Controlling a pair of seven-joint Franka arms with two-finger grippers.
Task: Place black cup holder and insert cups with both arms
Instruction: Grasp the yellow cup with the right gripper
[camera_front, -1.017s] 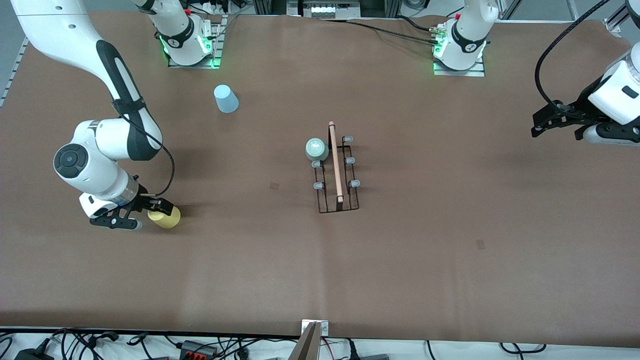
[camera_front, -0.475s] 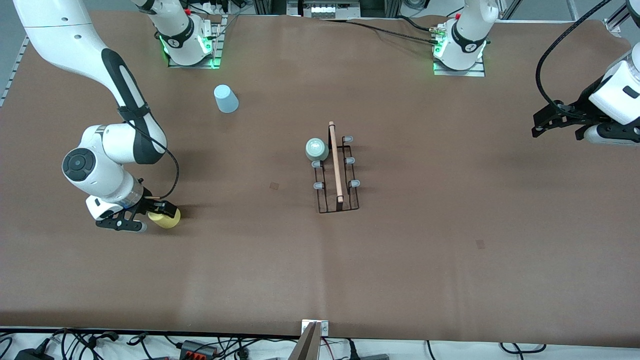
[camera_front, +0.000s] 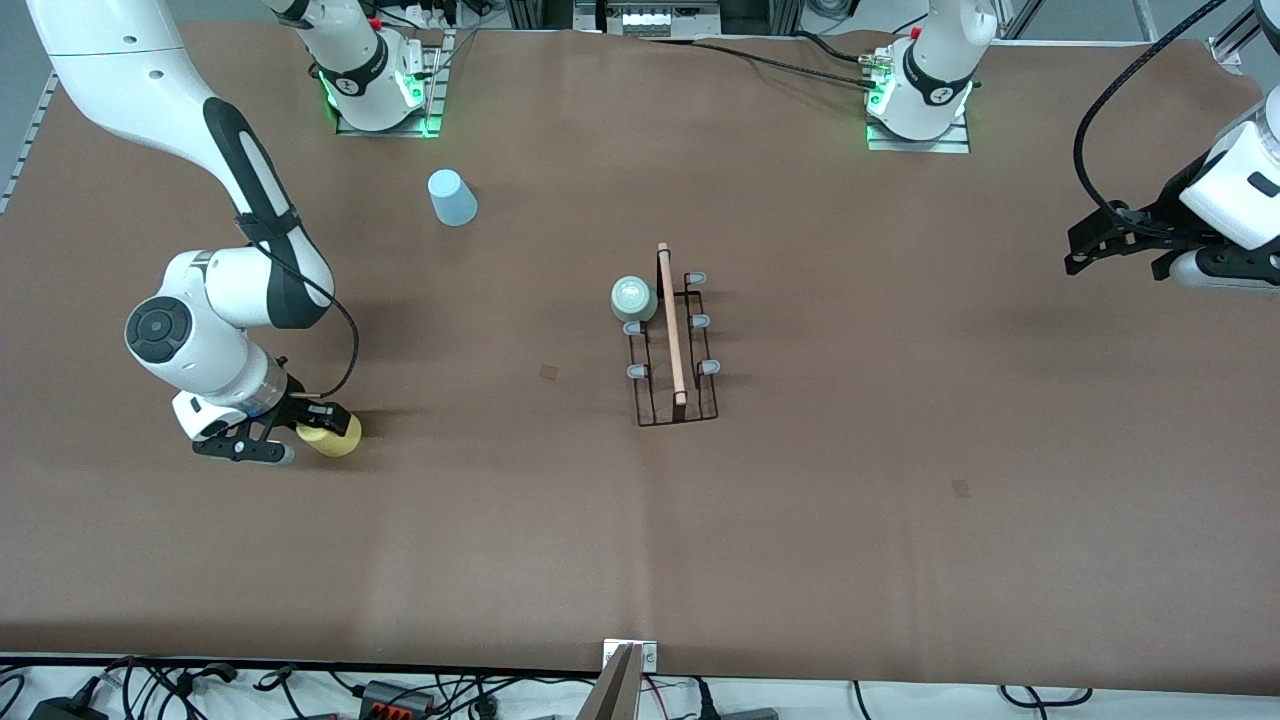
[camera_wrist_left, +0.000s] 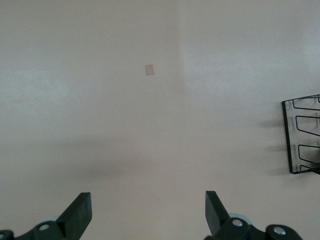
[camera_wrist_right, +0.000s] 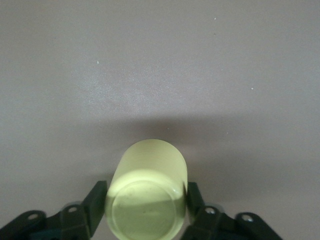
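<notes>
Black wire and a light wooden rod make up the black cup holder (camera_front: 675, 340), which is already set down near the middle of the table (camera_front: 900, 560). One of the cups — the pale green cup (camera_front: 633, 298) — is seated on a peg at the end of the holder toward the robots' bases, on the side toward the right arm's end of the table. The other pegs are bare.

Two cups are left. The yellow cup (camera_front: 332, 436) is gripped by the right gripper (camera_front: 290, 430) low over the table at the right arm's end; in the right wrist view the yellow cup (camera_wrist_right: 147, 192) is seen between two fingers (camera_wrist_right: 94, 202) pressed against its sides. The light blue cup (camera_front: 452, 197) is untouched, standing upside down near the right arm's base, farther from the front camera than the holder.

The left gripper (camera_front: 1120, 240) is held over the left arm's end of the table, waiting; its fingers (camera_wrist_left: 80, 215) are spread wide with nothing between them.

By this judgement the placing is done and roughly a third of the inserting — the yellow cup comes next.

No brand, label or legible writing is seen on any of these things.
</notes>
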